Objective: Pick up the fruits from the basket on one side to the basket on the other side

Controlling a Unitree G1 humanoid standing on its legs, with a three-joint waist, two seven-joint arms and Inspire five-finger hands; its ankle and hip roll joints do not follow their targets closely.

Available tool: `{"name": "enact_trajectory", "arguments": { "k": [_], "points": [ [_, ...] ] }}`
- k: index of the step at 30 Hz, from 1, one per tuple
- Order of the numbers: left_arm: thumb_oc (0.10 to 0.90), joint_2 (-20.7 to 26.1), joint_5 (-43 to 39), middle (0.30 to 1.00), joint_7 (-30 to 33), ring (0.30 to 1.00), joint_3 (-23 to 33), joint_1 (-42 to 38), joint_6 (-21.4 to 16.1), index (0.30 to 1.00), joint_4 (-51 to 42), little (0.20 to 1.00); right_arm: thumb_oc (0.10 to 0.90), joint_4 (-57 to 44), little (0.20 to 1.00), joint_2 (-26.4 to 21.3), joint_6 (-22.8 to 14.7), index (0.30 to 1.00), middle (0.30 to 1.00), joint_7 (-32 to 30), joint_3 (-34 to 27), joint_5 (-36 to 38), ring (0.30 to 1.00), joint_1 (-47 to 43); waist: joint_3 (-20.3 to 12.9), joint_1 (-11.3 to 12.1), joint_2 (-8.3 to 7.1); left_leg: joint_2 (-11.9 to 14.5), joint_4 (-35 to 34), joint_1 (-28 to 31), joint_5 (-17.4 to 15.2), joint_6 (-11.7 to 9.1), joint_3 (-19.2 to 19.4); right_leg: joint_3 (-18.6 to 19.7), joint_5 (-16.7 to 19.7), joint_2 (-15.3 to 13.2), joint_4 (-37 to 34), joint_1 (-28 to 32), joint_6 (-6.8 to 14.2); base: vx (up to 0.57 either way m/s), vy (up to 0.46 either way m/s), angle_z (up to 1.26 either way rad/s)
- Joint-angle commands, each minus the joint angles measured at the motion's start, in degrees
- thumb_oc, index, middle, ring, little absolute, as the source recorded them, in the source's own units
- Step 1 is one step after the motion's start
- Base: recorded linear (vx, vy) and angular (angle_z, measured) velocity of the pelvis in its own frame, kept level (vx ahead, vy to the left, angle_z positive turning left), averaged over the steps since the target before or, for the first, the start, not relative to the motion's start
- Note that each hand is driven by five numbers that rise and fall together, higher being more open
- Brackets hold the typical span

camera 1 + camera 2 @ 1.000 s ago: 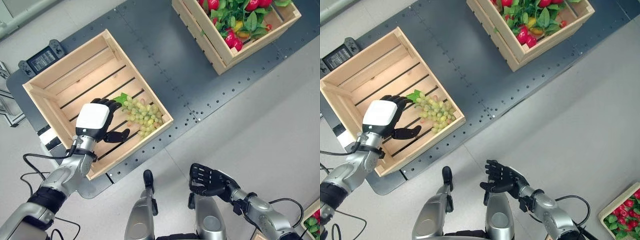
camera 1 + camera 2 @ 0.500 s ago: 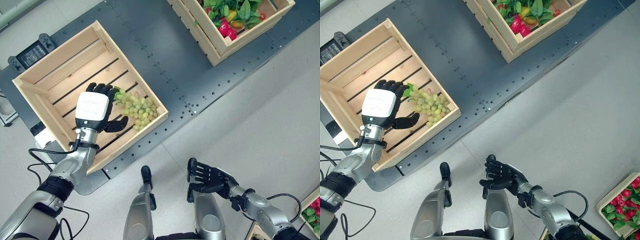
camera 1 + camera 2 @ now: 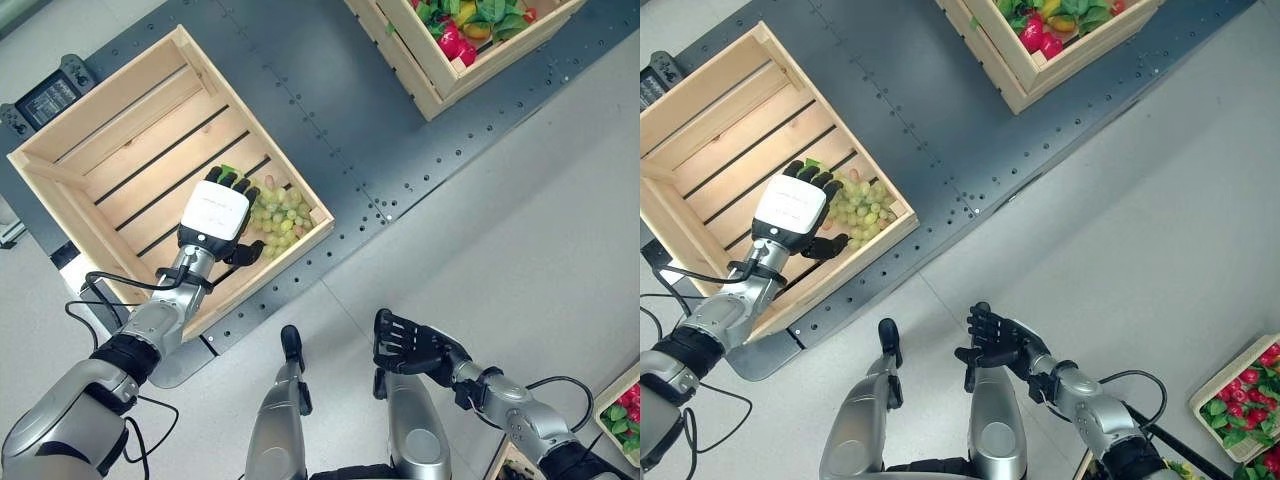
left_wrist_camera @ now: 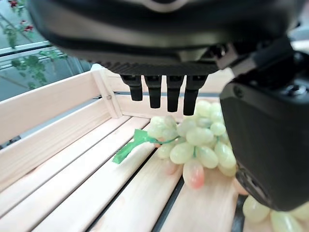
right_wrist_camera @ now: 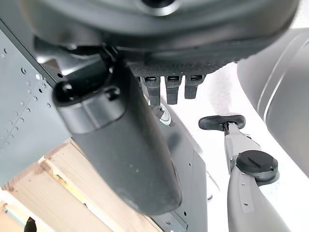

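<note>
Just grapes [image 4: 200, 140] under left hand [image 3: 215, 208]

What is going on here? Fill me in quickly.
The robot's left hand hovers open over a bunch of green grapes lying in the near corner of a slatted wooden crate; its wrist view shows the fingers straight above the grapes, not gripping them. A second crate across the dark platform holds red fruit and leaves. The right hand hangs open and idle, low by the robot.

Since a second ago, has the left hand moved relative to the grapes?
Yes. The left hand has shifted toward the crate's near corner, now over the grapes instead of beside them.
</note>
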Motion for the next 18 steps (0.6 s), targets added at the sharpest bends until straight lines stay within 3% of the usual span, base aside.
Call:
{"name": "enact_trajectory", "arguments": {
  "k": [1,5,15,18],
  "points": [
    [0.800,2.49,0.77,0.900,8.57,0.900,3.93,-8.15,5.66,0.900,1.33,0.900,0.800,-3.89,0.900,-0.55,-1.55,0.900,0.900,-0.71,2.30,4.54,0.900,0.23,0.01,-0.82,-1.59,-0.09,12.09,-7.00,-3.59,-1.32,0.71,2.97,-2.27,-2.58,9.26,-4.21,2.52,0.03,-0.016,-0.01],
    [0.800,1.79,2.65,0.900,8.97,0.900,4.42,-9.71,4.51,0.900,1.94,0.900,0.800,-3.15,0.900,0.42,-2.35,0.900,0.900,-0.62,2.66,4.57,0.900,0.26,0.01,-0.91,-2.10,-0.24,12.93,-7.90,-4.12,-1.24,0.89,3.15,-1.73,-2.66,8.76,-4.73,2.72,0.00,0.000,0.00],
    [0.800,0.54,3.54,0.900,3.43,0.900,0.33,-14.81,7.53,0.900,6.44,0.900,0.800,-3.66,0.900,1.07,-1.95,0.900,0.900,-2.83,4.08,6.45,0.900,-1.94,0.01,-2.16,-3.19,-0.15,14.83,-10.99,-4.63,-0.86,2.17,4.52,-0.32,-2.00,8.56,-7.71,3.13,0.01,-0.003,-0.05],
    [0.800,0.16,3.75,0.900,2.51,0.900,-0.37,-16.17,6.93,0.900,7.72,0.900,0.800,-3.21,0.900,1.28,-2.06,0.900,0.900,-2.84,4.40,6.65,0.900,-2.52,0.01,-2.35,-3.26,-0.10,15.43,-11.89,-4.78,-0.79,2.32,4.63,-0.22,-1.84,8.91,-8.61,3.06,0.00,-0.002,-0.01]
  ]
}}
